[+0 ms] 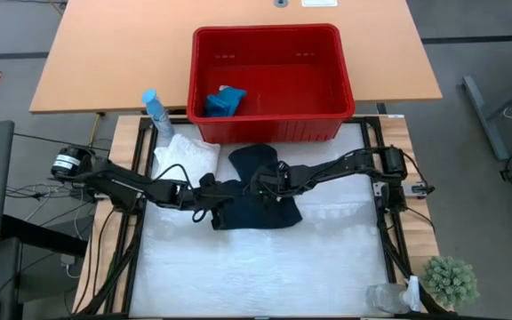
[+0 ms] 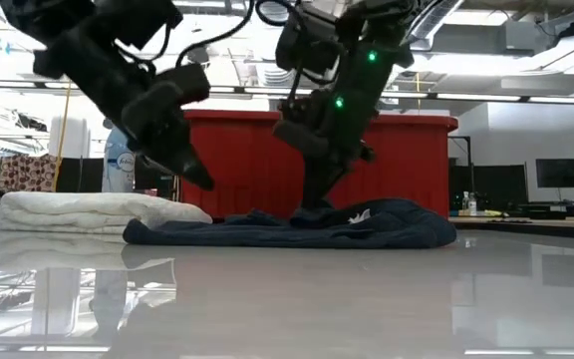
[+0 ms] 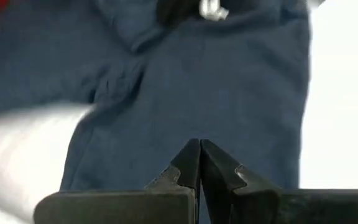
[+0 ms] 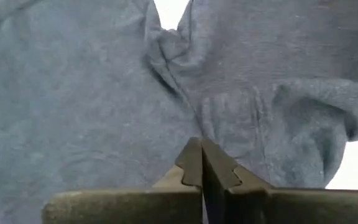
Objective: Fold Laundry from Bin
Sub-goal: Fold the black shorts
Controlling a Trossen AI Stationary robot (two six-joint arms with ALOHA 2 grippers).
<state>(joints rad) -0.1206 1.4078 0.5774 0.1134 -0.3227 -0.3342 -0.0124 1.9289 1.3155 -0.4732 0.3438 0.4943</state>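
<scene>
Closest to the low camera is just the glossy white worktop [image 2: 287, 299], and a bit further back the dark navy cloth [image 2: 297, 227] lies rumpled and mostly flat on it. From above you can see that same navy piece sitting mid-worktop, just in front of the red bin [image 1: 269, 133].

Both arms are down over the navy cloth. Left gripper [image 1: 210, 188] sits at the cloth's left edge, and its wrist camera shows the fingers [image 3: 188, 165] pressed tight together with nothing between them, blue fabric spread out beyond the tips. Right gripper [image 1: 269, 185] is over the middle of the cloth; its fingers [image 4: 213, 165] are also squeezed together. Wrinkled fabric fills nearly everything past them, but honestly I can't tell whether any of it is actually caught between the tips. In the low view that arm comes right down to the cloth, green lights glowing on it.

Other laundry: the white lacy piece [image 1: 185, 157] is folded up in a pile to the left of the navy one, near the bin's front left corner. The small teal-blue item [image 1: 224, 101] is crumpled inside the bin, in its front left part. A blue spray bottle [image 1: 156, 114] stands just left of the bin, and a small green plant [image 1: 450, 280] sits at the worktop's near right corner.
</scene>
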